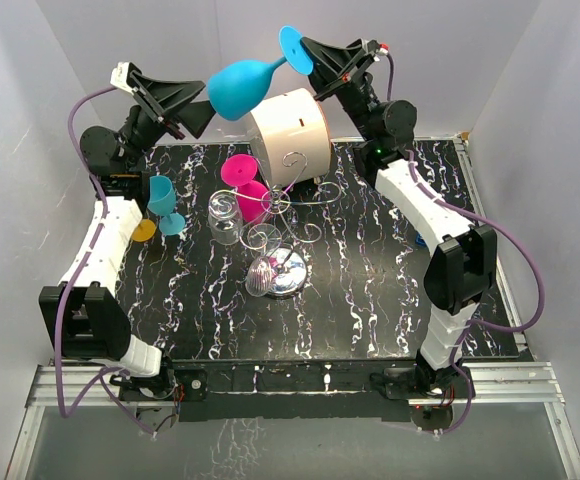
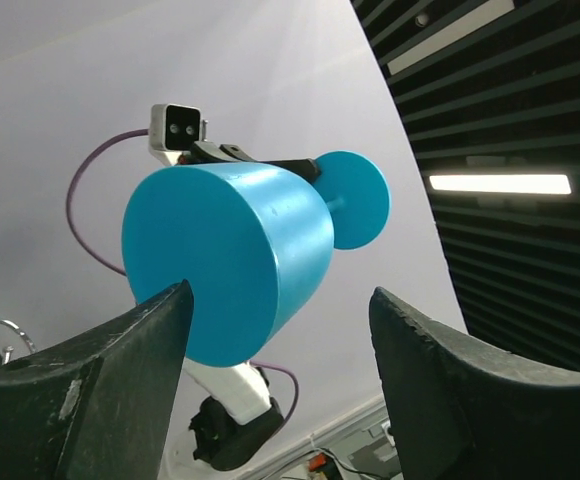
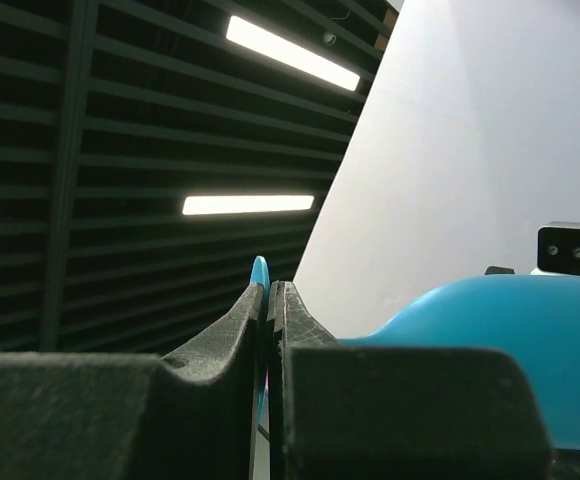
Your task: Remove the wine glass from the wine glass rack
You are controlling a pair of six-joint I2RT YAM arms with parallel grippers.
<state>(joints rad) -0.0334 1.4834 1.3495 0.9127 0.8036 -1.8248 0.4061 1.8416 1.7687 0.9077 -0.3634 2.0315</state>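
Right gripper (image 3: pixel 268 300) pinched on wine glass (image 1: pixel 238 88) foot | left gripper (image 2: pixel 280 295) spread wide at bowl

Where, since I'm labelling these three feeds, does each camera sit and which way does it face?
Top external: above and behind the bases, looking down on the table, wine glass rack and both arms, left gripper and right gripper raised.
Left wrist: on the left arm, tilted upward at the blue wine glass; its own open fingers frame it.
Right wrist: on the right arm, facing the ceiling lights; its own fingers pinch the glass's foot.
Shared: both wrist views show the glass and the opposite wrist's camera.
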